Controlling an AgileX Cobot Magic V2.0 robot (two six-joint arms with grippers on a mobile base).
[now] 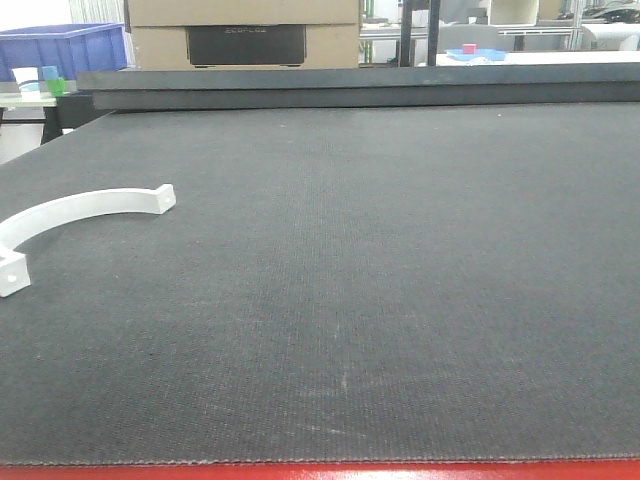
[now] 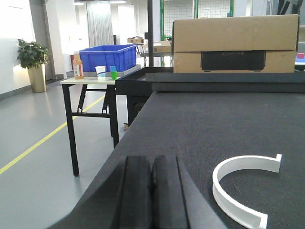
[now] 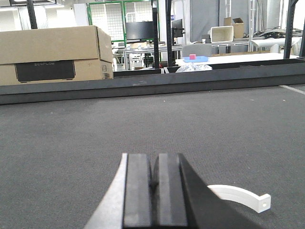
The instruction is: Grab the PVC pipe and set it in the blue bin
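The PVC pipe (image 1: 90,203) lies flat on the dark desk (image 1: 400,250), at the near left side. It is a thin white strip bent like half a ring, with a small flat tab at each end. Nothing touches it.

From the left wrist view, the pipe (image 2: 219,191) lies just to the right of the left end effector (image 2: 152,167). The open side of the curve faces right. The two black fingers of this end effector are pressed together, with nothing between them. It sits low over the left edge of the desk (image 2: 228,124).

The right end effector (image 3: 155,164) is pressed together too, and it holds nothing. It is low over the desk (image 3: 214,124). Just to its right lies a white curved piece (image 3: 238,194) with a tab at its end. It looks like the pipe, but I cannot tell if it is the same one.

The blue bin (image 1: 60,45) is far off at the back left. It is not on the big desk. It stands on a small side desk (image 2: 90,81) with black legs, along with an orange bottle (image 2: 77,66), a white cup (image 2: 100,71) and a little green thing (image 2: 113,74). The bin (image 2: 107,57) is well apart from the pipe.

A brown cardboard box (image 1: 160,45) stands behind the far edge of the desk.
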